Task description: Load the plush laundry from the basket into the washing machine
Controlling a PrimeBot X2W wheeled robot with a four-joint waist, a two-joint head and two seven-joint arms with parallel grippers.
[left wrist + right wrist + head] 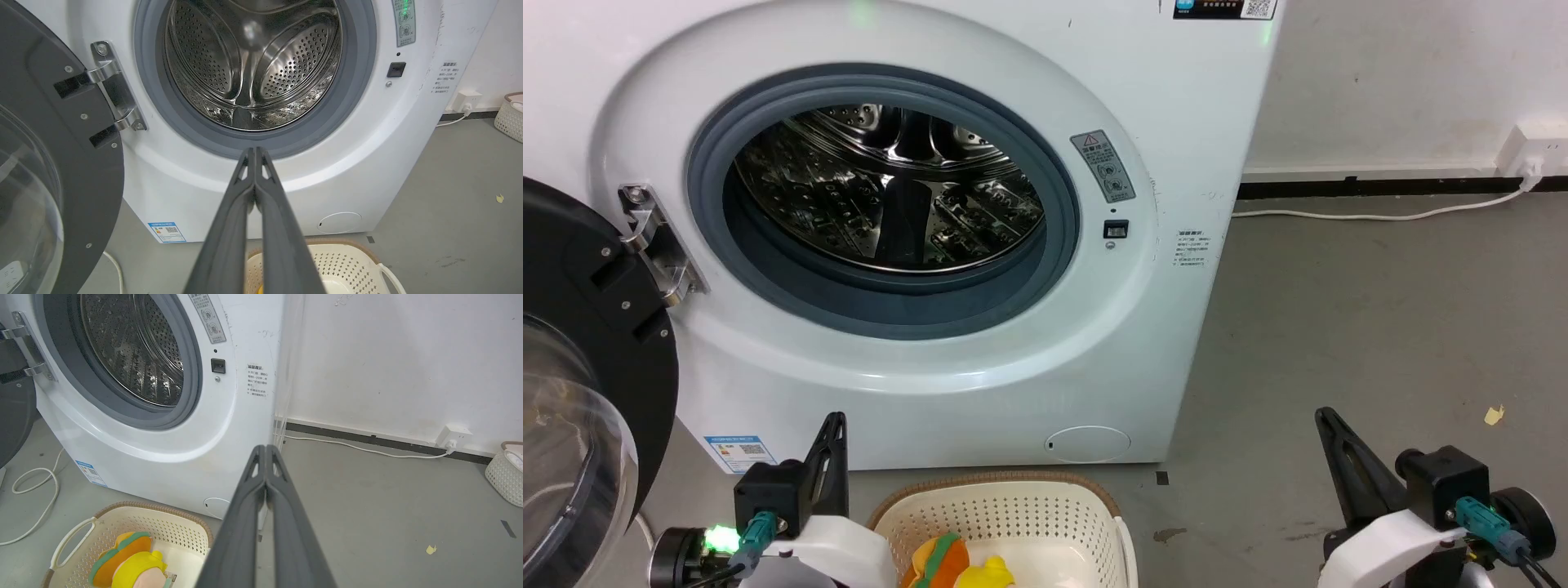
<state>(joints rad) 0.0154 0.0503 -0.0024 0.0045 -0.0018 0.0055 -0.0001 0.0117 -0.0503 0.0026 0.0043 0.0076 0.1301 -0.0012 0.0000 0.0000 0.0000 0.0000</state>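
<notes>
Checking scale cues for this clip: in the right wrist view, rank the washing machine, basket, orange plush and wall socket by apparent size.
Largest to smallest:
washing machine
basket
orange plush
wall socket
The socket is farther away, so its real size is unsure.

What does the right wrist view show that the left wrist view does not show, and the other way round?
Right wrist view, not the left: the orange plush with its green stripe, touching the yellow plush in the basket, and the shut right hand. Left wrist view, not the right: the door's clear dome and the shut left hand. Both: the washing machine with its open porthole, the basket before it, the wall socket.
</notes>
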